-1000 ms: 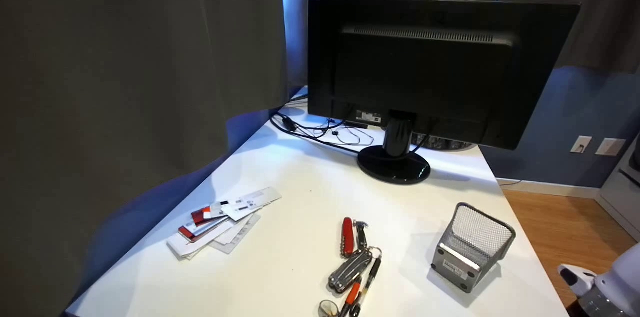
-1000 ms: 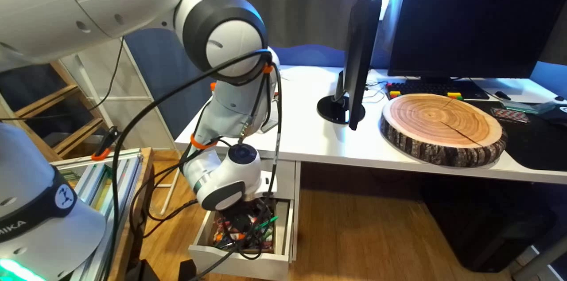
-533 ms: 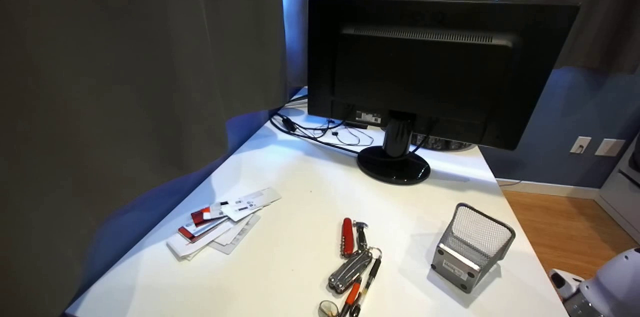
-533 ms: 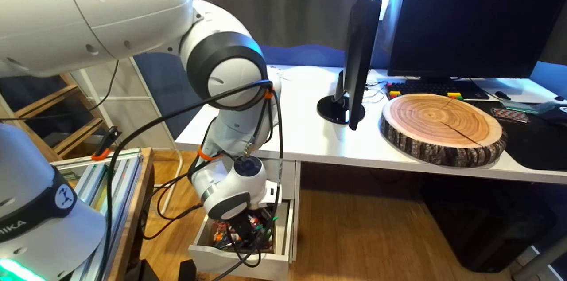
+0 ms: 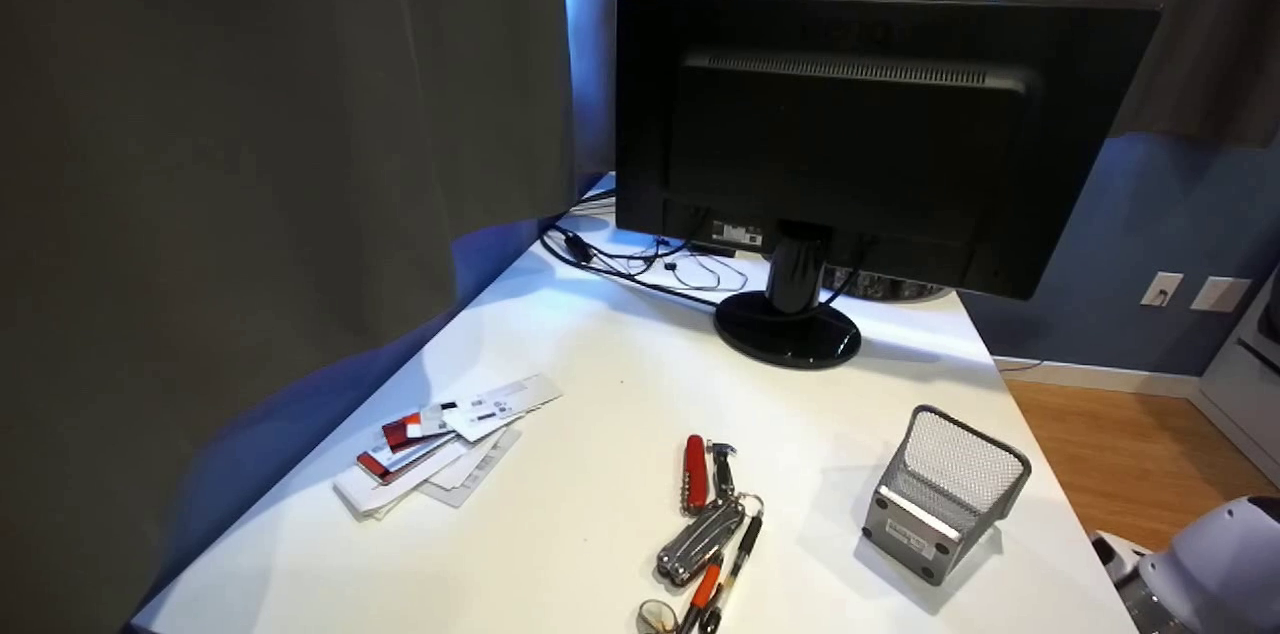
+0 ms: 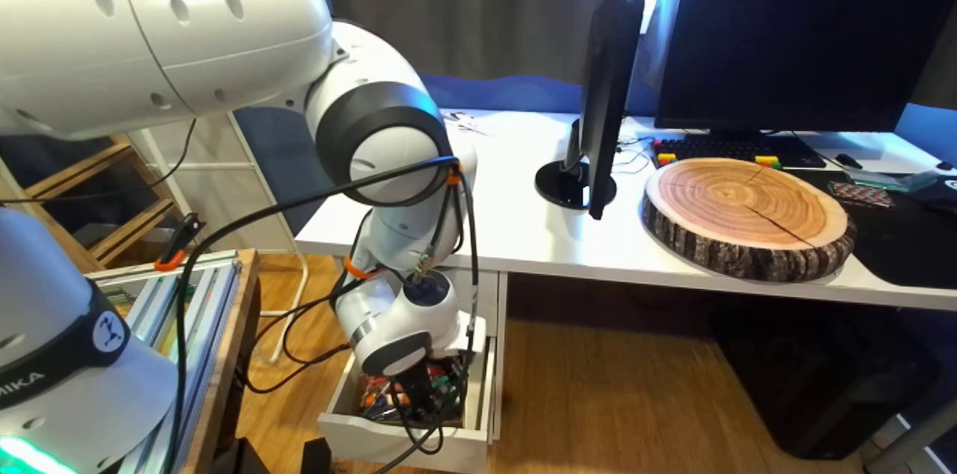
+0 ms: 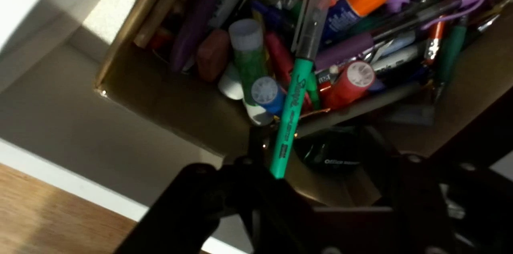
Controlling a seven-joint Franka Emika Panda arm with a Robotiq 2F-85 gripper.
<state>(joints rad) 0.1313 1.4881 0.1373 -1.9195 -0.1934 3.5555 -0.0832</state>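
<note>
My gripper (image 7: 314, 142) is dark in the wrist view, with its jaws part open and nothing held between them. It points down into an open white drawer (image 6: 407, 445), also visible in an exterior view. In the drawer stands a cardboard box (image 7: 172, 119) full of pens, markers and glue sticks. A green highlighter (image 7: 292, 105) with a clear grey cap lies on top, its lower end beside the left finger; I cannot tell whether they touch. A black item with "Office" lettering (image 7: 328, 154) lies between the jaws, lower down. A red-capped tube (image 7: 348, 85) and a purple pen (image 7: 348, 51) lie near.
The white desk (image 5: 560, 554) bears a tipped mesh cup (image 5: 910, 536), a multitool (image 5: 700, 542), a red pocketknife (image 5: 696, 474), pens, papers (image 5: 430, 454) and a monitor (image 5: 850, 144). A wood slab (image 6: 740, 197) lies farther along. Cables (image 6: 475, 272) hang along the arm.
The arm has come down, and in an exterior view the hand has shifted right, over the drawer. The things on the desk have not moved.
</note>
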